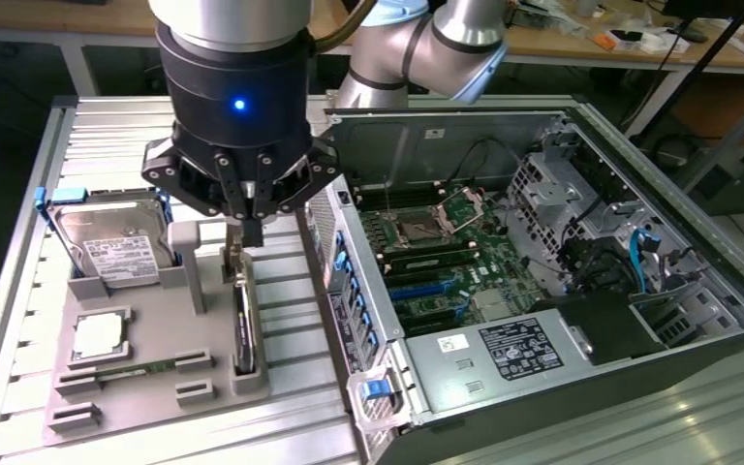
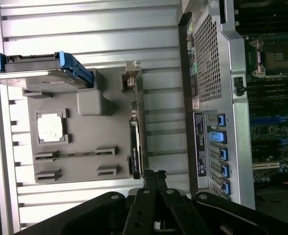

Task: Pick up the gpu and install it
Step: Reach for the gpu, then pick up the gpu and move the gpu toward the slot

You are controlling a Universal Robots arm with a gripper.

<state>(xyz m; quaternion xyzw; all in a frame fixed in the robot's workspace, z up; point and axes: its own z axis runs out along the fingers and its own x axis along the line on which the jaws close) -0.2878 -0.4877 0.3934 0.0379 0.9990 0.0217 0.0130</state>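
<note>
Closest to me in the exterior view is the arm's dark wrist with its blue light, and under it the end effector, its fingers pressed together with nothing between them. The tips hang well above the gpu, a little to its case side; they do not touch it. The gpu stands on its long edge in a slot along the side of a grey holder nearest the computer case, not yet lifted out. From the wrist view I see the same closed end effector above the black card, which runs lengthwise in its slot. In the same holder, further from the case, a hard drive with a white label and blue frame stands tilted, a square processor chip lies flat below it, and a slim memory stick sits in a groove beside that. The holder rests on the ribbed metal table. The case lies open just beside it, on the exterior view's right, with the green motherboard facing up.
</note>
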